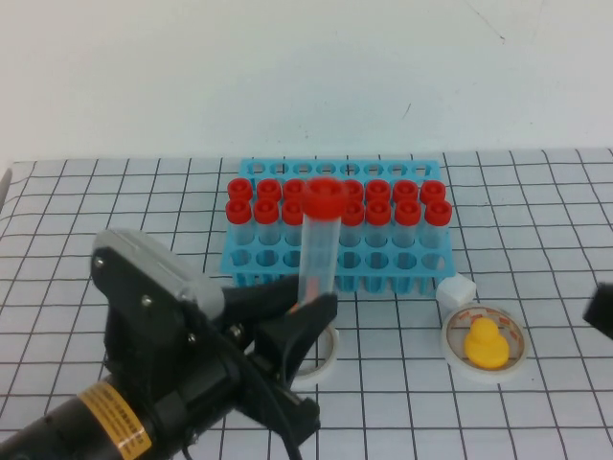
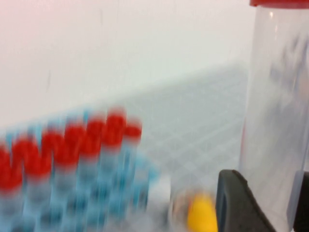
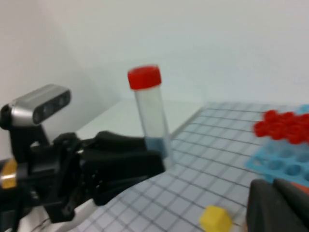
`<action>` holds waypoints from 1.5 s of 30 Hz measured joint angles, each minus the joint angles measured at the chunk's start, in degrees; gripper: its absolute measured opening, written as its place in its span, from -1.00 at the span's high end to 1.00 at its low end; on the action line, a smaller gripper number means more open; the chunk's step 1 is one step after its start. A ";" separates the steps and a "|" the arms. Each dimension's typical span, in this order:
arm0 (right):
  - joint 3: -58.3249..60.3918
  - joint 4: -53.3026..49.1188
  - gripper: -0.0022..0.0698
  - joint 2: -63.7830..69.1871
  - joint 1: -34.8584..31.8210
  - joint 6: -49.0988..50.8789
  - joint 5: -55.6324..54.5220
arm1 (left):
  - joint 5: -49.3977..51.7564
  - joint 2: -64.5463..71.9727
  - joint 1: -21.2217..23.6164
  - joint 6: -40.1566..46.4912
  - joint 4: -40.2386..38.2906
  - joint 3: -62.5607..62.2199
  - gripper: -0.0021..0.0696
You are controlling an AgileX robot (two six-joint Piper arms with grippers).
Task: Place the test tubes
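My left gripper [image 1: 306, 307] is shut on the lower part of a clear test tube [image 1: 318, 251] with a red cap, holding it upright above the table, in front of the blue rack [image 1: 337, 273]. Two rows of the rack hold several red-capped tubes [image 1: 378, 203]; the front row of holes stands empty. In the left wrist view the tube [image 2: 276, 111] fills the side beside a dark finger [image 2: 235, 203]. The right wrist view shows the tube [image 3: 150, 118] upright, the left gripper [image 3: 155, 157] closed on it, and my right gripper [image 3: 276, 187] shut and empty. The right gripper [image 1: 601, 309] is at the table's right edge.
A yellow duck [image 1: 486, 343] sits on a round white dish [image 1: 508, 366] in front of the rack's right end. A white ring [image 1: 324, 356] lies on the checked tabletop just under the left gripper. A white wall rises behind the rack.
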 joint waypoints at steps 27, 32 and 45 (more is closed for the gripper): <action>-39.71 0.32 -0.67 41.96 32.09 -21.03 -14.31 | -17.36 7.70 0.00 -1.20 -7.01 0.48 0.37; -42.65 0.46 -0.65 44.56 32.59 -18.49 -13.80 | -17.36 7.70 0.00 -1.09 -7.01 0.48 0.37; -43.33 0.60 0.18 45.32 32.83 -16.36 -11.12 | -16.50 8.29 0.00 1.38 -7.05 0.48 0.37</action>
